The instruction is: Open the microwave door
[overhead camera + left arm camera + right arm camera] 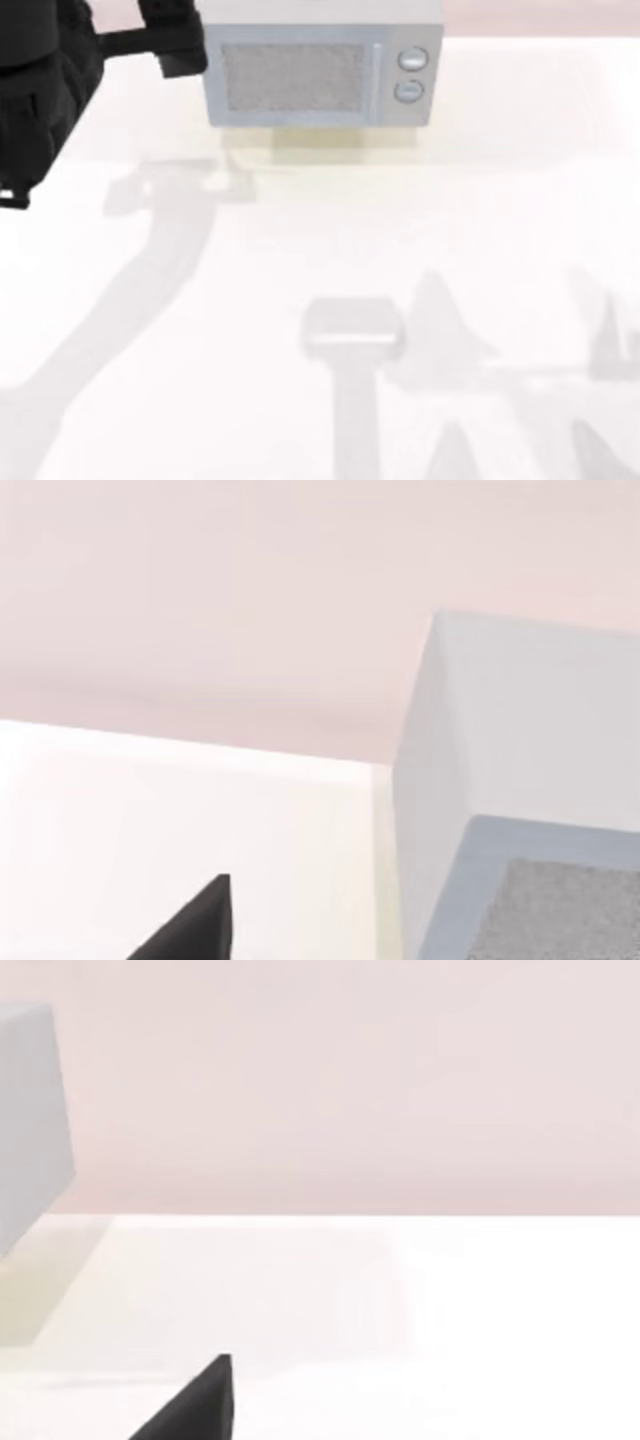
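The light-grey microwave (pixel 322 20) stands at the back of the table, in the centre. Its door (pixel 290 78), with a speckled mesh window, lies flush against the front, and a thin handle strip (pixel 377 75) runs down its right edge. My left gripper (pixel 183 45) hovers open just off the microwave's left side, touching nothing. In the left wrist view one dark finger (pixel 210 925) shows, with the microwave's corner (pixel 520 740) and the door mesh (pixel 575 910) beyond it. My right arm is outside the top view. Its wrist view shows one finger (pixel 205 1405) over bare table and the microwave's side (pixel 30 1110) far off.
Two round knobs (pixel 412 60) (pixel 408 92) sit on the panel right of the door. The white table (pixel 320 300) spreads in front of the microwave, carrying only arm shadows. A pale pink wall (pixel 250 600) rises behind the table.
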You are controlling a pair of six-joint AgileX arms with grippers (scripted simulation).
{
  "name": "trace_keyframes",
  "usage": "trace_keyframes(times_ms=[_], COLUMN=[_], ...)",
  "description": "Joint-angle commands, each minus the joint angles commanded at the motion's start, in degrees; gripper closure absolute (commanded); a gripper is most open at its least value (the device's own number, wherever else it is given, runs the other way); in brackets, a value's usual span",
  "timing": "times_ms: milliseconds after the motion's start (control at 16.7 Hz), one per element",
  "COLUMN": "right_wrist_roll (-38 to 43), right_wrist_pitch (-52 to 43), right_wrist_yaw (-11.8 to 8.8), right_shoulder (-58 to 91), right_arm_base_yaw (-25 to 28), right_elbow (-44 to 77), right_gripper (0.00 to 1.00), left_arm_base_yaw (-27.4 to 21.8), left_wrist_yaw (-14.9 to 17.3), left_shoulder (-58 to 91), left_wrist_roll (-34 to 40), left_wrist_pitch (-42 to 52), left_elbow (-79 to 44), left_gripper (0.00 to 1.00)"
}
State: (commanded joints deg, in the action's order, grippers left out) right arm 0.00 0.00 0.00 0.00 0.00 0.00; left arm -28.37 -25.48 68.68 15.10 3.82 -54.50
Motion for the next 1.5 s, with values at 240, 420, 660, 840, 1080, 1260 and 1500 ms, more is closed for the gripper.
trace_keyframes(times_ms=[240,420,660,840,1080,1260,1500], right_wrist_roll=[0.0,0.0,0.0,0.0,0.0,0.0,0.0], right_wrist_pitch=[0.0,0.0,0.0,0.0,0.0,0.0,0.0], right_wrist_yaw=[0.0,0.0,0.0,0.0,0.0,0.0,0.0], right_shoulder=[0.0,0.0,0.0,0.0,0.0,0.0,0.0], right_arm_base_yaw=[0.0,0.0,0.0,0.0,0.0,0.0,0.0], right_elbow=[0.0,0.0,0.0,0.0,0.0,0.0,0.0], right_gripper=[0.0,0.0,0.0,0.0,0.0,0.0,0.0], left_arm_base_yaw=[-8.62,-13.86,-18.23,-18.99,-18.73,-17.81,-14.39], left_wrist_yaw=[-7.57,-12.13,-15.94,-16.6,-16.47,-15.58,-12.61], left_shoulder=[22.75,35.82,45.94,47.64,47.5,49.89,57.76], left_wrist_roll=[4.75,7.29,9.22,9.54,9.49,8.62,6.18], left_wrist_pitch=[1.04,2.22,3.53,3.8,3.76,3.01,0.91], left_elbow=[-16.58,-25.96,-33.43,-34.78,-34.52,-36.88,-44.02], left_gripper=[0.0,0.0,0.0,0.0,0.0,0.0,0.0])
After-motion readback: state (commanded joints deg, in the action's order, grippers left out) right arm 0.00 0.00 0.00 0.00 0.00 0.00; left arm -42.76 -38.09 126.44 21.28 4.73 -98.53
